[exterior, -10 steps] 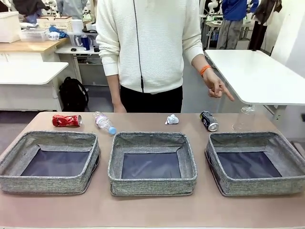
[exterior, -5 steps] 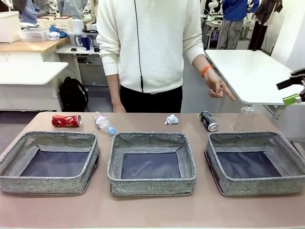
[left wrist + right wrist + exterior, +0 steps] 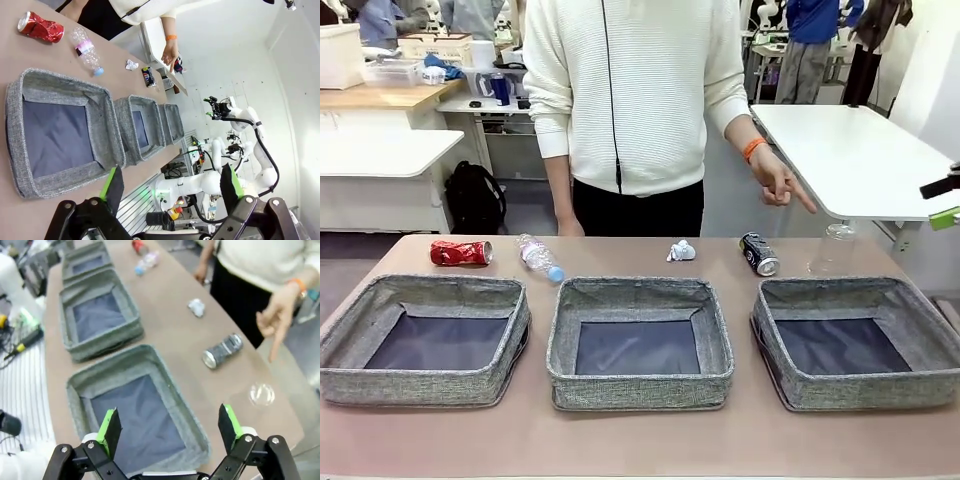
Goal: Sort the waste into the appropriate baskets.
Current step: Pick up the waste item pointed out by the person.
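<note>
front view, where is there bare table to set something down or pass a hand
Widest: the near strip of table in front of all three baskets. Also bare behind the middle basket, between the blue-capped bottle and the paper wad. Gaps between baskets are narrow. Crowded: far right, black can and clear cup sit close, the person's hand above.

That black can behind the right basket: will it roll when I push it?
Likely yes: the can lies on its side on the table, so a sideways nudge should roll it. It looks undented, so probably stiff under a squeeze.
</note>
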Controlling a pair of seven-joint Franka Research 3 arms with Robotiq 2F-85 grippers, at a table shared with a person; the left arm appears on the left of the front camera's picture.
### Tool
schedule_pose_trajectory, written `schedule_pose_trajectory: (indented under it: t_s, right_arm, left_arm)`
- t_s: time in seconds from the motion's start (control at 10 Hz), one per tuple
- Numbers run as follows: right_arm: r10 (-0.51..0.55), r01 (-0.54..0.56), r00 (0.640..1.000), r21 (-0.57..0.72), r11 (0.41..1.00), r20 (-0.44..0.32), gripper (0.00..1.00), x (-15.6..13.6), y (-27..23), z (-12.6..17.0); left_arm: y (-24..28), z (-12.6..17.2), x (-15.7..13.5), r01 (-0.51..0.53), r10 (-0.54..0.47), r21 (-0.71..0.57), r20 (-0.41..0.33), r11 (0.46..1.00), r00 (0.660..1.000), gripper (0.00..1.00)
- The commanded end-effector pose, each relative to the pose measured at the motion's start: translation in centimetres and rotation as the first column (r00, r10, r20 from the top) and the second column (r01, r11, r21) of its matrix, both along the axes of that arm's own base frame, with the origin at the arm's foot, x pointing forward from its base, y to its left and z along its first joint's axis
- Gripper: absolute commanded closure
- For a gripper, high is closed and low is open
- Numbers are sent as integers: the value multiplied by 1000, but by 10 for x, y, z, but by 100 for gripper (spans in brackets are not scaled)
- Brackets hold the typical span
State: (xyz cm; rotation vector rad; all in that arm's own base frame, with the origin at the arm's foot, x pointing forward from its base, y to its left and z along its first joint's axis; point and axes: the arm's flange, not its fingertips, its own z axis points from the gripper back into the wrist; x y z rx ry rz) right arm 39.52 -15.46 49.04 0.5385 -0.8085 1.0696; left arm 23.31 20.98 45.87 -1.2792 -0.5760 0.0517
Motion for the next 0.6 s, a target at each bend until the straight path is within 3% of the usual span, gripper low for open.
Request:
schedule_pose_trajectory:
  t_s: [0.0,0.2,0.3,0.4,0.5]
  right_arm:
    - [37,-33,998,89,995,-52,0,69,-39,-27]
    - [54,-48,998,161,986,-33,0,134,-72,-70]
    - [-16,19,1000,148,989,-21,0,156,-85,-96]
    - [-47,38,998,188,981,39,0,173,-93,-118]
    - [-102,96,995,200,975,18,0,178,-92,-123]
  left_arm:
    - [-1,1,1,6,-6,-8,27,1000,1000,0]
    - [-1,1,1,6,-6,-8,27,1000,1000,0]
    - [-1,1,1,6,-6,-8,27,1000,1000,0]
    - [-1,1,1,6,-6,-8,27,1000,1000,0]
    - [-1,1,1,6,-6,-8,27,1000,1000,0]
